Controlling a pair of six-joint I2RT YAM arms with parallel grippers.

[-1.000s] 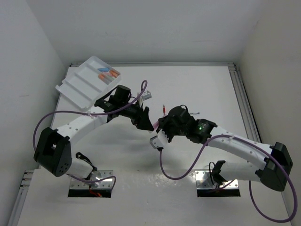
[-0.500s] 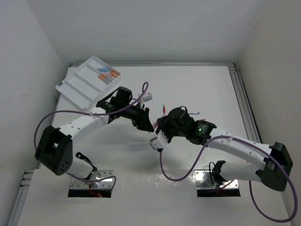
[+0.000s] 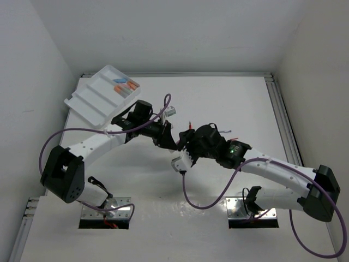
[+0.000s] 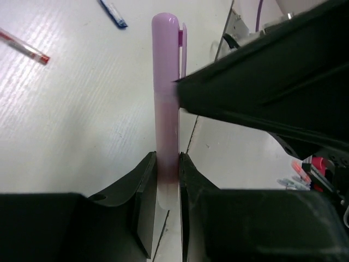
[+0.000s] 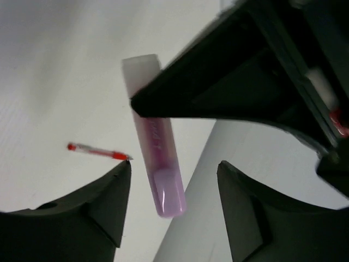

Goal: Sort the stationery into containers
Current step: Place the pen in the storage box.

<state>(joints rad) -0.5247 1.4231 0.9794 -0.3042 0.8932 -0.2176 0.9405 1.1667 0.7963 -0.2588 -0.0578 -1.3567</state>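
Robotics lab test cell: white table [image 3: 234, 103] w/ alu rails [image 3: 281, 117], boxed in by plain white walls [image 3: 163, 33] on 3 sides. Left arm [image 3: 95, 143] & right arm [image 3: 278, 172] bolted to metal plates [image 3: 106, 214] at near edge, purple cables [image 3: 54, 139] looping off them. White tray [image 3: 90, 101] at table's far-left corner.

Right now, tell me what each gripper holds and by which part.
The left gripper clamps the pink marker at the end opposite its clip. The right gripper stands open around the clip end, holding nothing.
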